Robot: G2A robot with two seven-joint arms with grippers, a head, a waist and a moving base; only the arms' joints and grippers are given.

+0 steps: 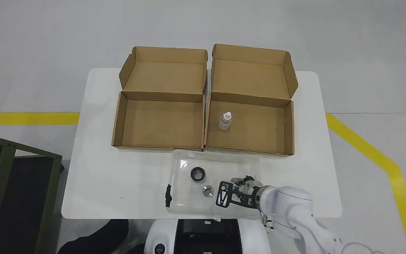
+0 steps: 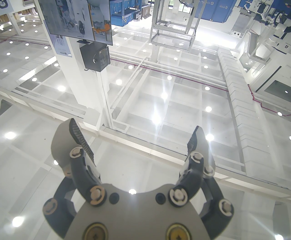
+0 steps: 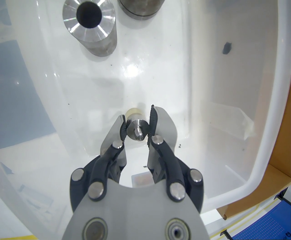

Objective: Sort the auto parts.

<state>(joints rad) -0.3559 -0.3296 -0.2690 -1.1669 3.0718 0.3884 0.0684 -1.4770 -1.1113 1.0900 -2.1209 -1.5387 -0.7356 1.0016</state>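
Your small silver metal plug with the cream end (image 3: 134,128) is pinched between the two fingers of the right claw (image 3: 138,124), low inside the clear plastic tub (image 3: 261,159). The claw grips it on its round metal side. That side looks smooth and could slip, so squeeze it tight. Lift it straight up first, until it is above the tub wall. Then carry it over to the two brown cardboard boxes (image 1: 158,124) behind the tub. One box has a small white bottle-shaped part (image 1: 224,120) standing in it. Stay away from the shiny silver cylinder with a hole (image 3: 91,25) and the dark round part (image 3: 141,9) beside it. Your left claw (image 2: 135,127) is spread wide, holds nothing and points up at the ceiling.
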